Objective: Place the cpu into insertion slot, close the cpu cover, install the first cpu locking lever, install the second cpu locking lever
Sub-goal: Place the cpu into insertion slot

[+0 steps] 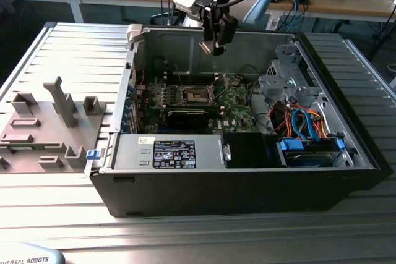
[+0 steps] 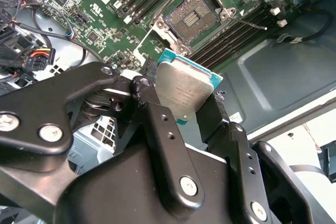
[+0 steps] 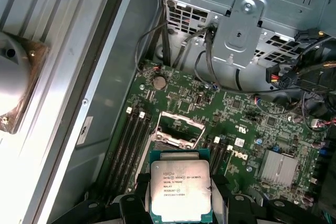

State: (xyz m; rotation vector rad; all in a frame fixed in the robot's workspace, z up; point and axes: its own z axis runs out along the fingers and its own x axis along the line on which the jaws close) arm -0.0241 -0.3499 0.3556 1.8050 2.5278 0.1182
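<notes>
High over the open computer case (image 1: 346, 171), the gripper (image 1: 215, 40) clasps the cpu (image 1: 206, 46) by two opposite edges.

In the exterior view the insertion slot (image 1: 197, 95) sits on the motherboard (image 1: 238, 100) well below, between six and seven o'clock of the gripper. A good placement would likely mean centring the cpu squarely over the slot, matching its notches and marked corner, holding it level and lowering it straight with no sliding, since socket pins probably bend easily. The first wrist view gives the cpu's printed metal top with the insertion slot (image 3: 177, 129) uncovered beyond it. The second wrist view instead gives the black fingers (image 2: 149, 103) pressed against the cpu's green edges, and the slot's dark contact field lying bare.
</notes>
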